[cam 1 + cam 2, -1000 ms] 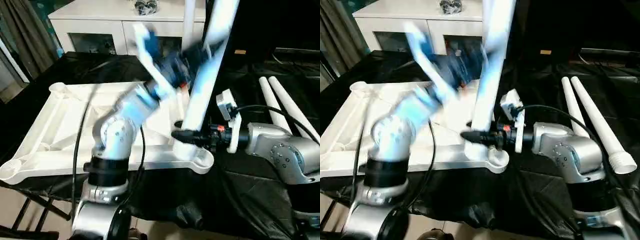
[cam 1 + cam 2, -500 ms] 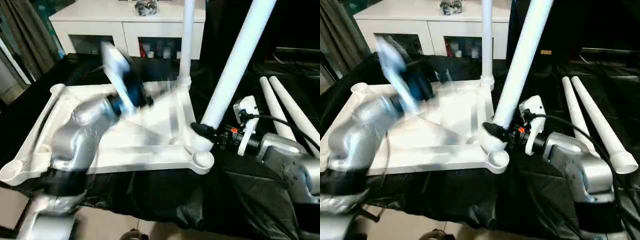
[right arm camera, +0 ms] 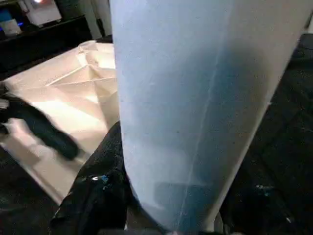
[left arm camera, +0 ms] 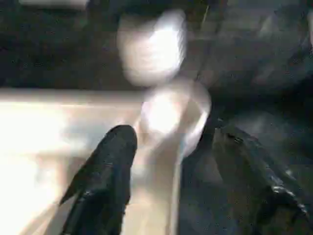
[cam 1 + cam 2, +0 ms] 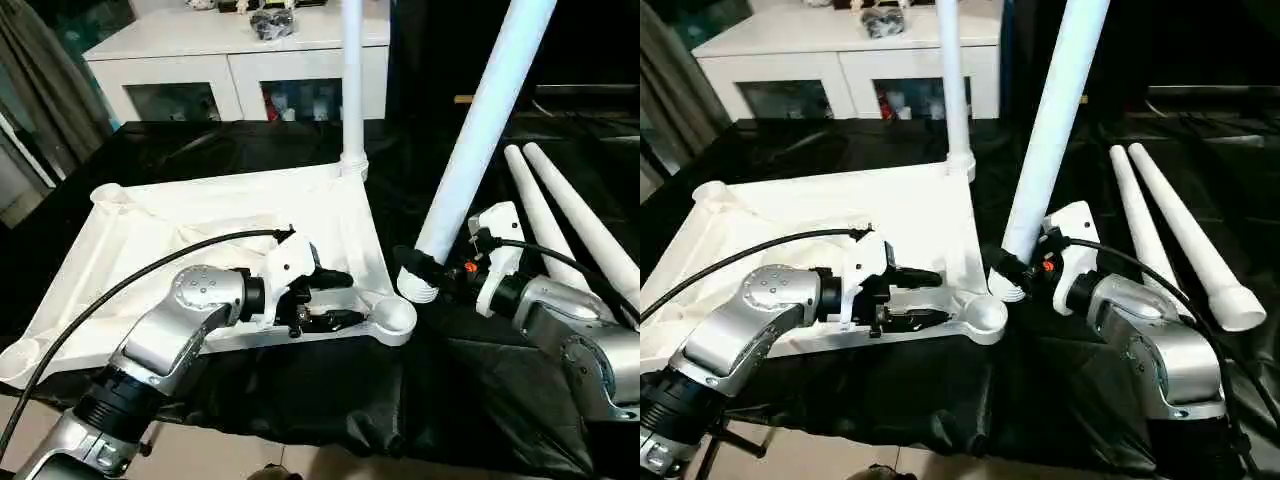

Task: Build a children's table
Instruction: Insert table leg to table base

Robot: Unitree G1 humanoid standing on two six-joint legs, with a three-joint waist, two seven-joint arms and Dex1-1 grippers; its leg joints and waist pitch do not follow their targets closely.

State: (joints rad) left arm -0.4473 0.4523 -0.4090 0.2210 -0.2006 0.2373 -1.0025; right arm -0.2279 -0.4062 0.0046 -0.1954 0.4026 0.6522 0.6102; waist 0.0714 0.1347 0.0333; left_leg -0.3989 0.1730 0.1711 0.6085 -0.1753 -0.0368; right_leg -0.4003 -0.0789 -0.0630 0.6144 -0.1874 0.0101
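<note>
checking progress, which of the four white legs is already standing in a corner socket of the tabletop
The upright leg at the tabletop's far corner. Another is held tilted by the right gripper; the other two lie on the black cloth.

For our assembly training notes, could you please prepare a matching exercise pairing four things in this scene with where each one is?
Things:
1. Upright leg
2. Slanted leg
3. Two spare legs
4. Left tool

Places:
A. lying on the black cloth
B. standing in the tabletop's far corner socket
C. at the tabletop's near edge
D. gripped by the right tool

Pairs: 1-B, 2-D, 3-A, 4-C
</note>
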